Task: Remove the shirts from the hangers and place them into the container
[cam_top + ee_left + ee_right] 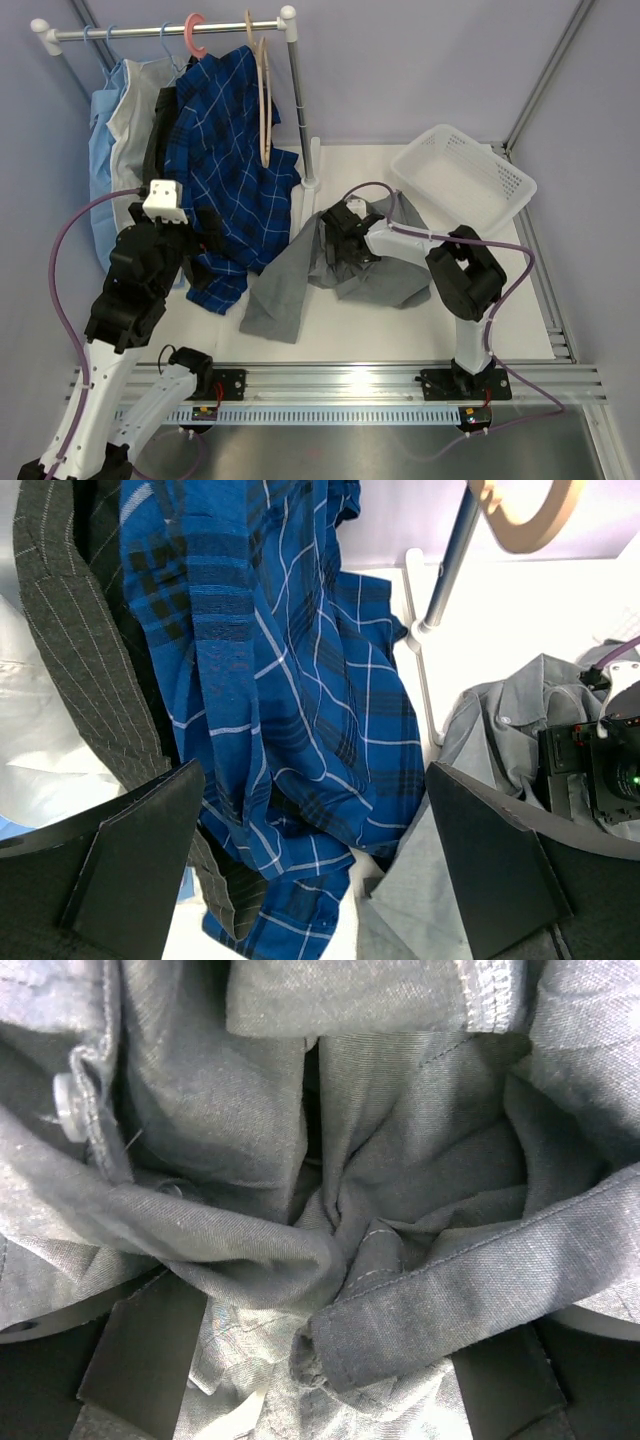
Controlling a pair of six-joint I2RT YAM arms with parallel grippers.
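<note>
left jaws stand released with the plaid shirt (300, 730) just ahead, right jaws spread wide with the grey shirt (330, 1210) bunched between them.

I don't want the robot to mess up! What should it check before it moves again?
1. The grey shirt is down: ok, it lies on the table.
2. The grey shirt is in the basket: not ok.
3. The right end effector is open: ok, down in the grey folds.
4. The left end effector is open: ok, facing the plaid shirt.
5. The plaid shirt is off the pink hanger: not ok, it hangs there.
6. The basket has room: ok.
</note>
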